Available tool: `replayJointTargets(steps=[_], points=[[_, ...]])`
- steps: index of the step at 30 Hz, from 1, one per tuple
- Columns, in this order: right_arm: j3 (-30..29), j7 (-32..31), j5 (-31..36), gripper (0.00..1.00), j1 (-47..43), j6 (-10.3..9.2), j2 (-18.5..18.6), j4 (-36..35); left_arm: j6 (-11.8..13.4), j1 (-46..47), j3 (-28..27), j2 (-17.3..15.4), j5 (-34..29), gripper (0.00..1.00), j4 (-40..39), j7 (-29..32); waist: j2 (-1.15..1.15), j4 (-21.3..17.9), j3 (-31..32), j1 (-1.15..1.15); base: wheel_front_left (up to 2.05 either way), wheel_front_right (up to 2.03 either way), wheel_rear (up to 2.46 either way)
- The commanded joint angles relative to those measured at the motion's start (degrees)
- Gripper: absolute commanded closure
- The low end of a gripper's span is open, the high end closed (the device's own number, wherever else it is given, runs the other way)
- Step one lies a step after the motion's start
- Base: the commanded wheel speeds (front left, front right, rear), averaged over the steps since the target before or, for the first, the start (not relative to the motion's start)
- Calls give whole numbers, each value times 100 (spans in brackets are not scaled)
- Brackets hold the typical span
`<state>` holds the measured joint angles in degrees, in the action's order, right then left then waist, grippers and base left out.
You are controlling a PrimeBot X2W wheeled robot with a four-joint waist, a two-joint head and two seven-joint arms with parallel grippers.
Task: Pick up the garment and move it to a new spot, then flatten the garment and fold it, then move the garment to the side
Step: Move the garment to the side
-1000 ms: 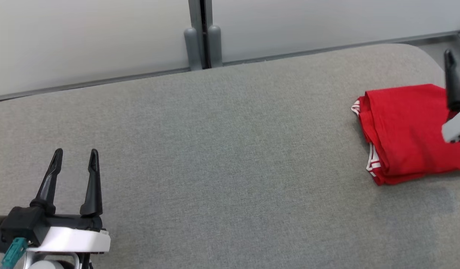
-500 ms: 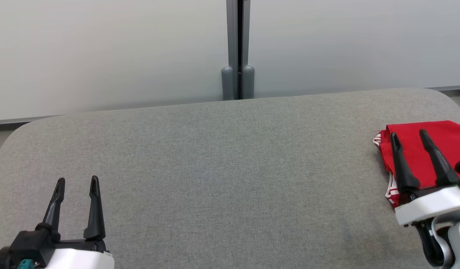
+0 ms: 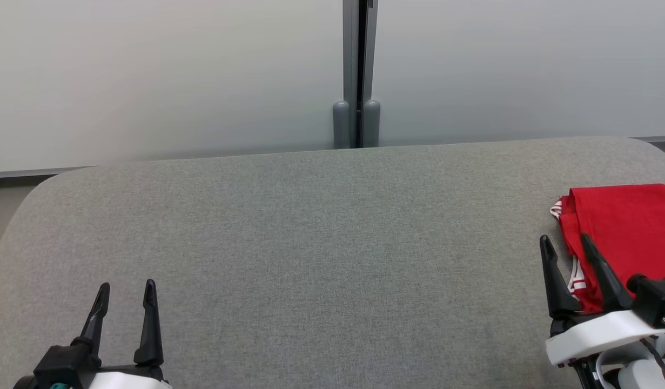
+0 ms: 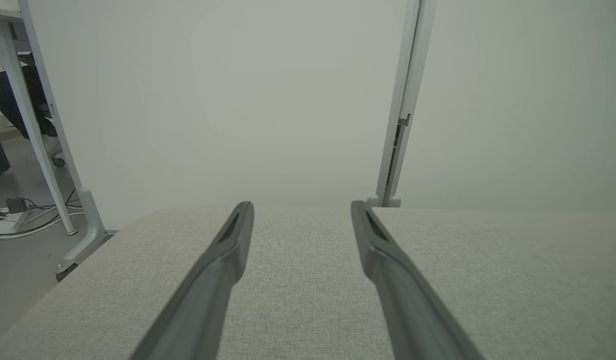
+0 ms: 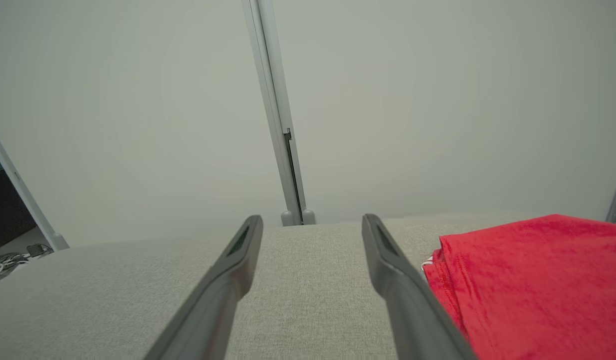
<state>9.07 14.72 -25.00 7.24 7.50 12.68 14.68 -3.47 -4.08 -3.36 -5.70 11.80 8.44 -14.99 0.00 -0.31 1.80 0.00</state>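
- We look down on the grey padded surface, which spans the head view from left to right. The pale wall and its grey post stand along the top of the frame.
- The garment, red with white-striped trim, lies folded in a flat stack at the right edge of the head view, and the frame border cuts it off. Its visible left edge runs up and down the frame. We cannot tell its long axis, since the rest is out of frame.
- We judge the folding done and the stack already set well to the side, so any last nudge would fall to the right arm.
- The right gripper sits at the lower right of the head view, fingers pointing up the frame, with the garment up and to the right of them.
- In the right wrist view the garment fills the lower right, just beside the outer face of the right-hand finger. We cannot tell whether cloth and finger touch.
- The fingers of that gripper stand well apart, with bare surface between them and nothing held.
- The left gripper rests at the lower left of the head view, well apart from the garment, with most of the surface's width between them.
- In the left wrist view its fingers are spread about as wide, over bare fabric, empty.
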Motion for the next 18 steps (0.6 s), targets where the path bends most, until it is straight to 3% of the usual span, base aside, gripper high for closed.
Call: replayJointTargets(steps=[1,18], points=[[-4,51,-20,0,-77,0,-11,47,-46,100,-35,17,-83,0,43,-24,0,7,1,0,0,0,0],[106,55,-127,0,-6,0,-38,316,-172,197,-99,167,-278,0,212,-23,0,-35,-10,0,0,0,0]])
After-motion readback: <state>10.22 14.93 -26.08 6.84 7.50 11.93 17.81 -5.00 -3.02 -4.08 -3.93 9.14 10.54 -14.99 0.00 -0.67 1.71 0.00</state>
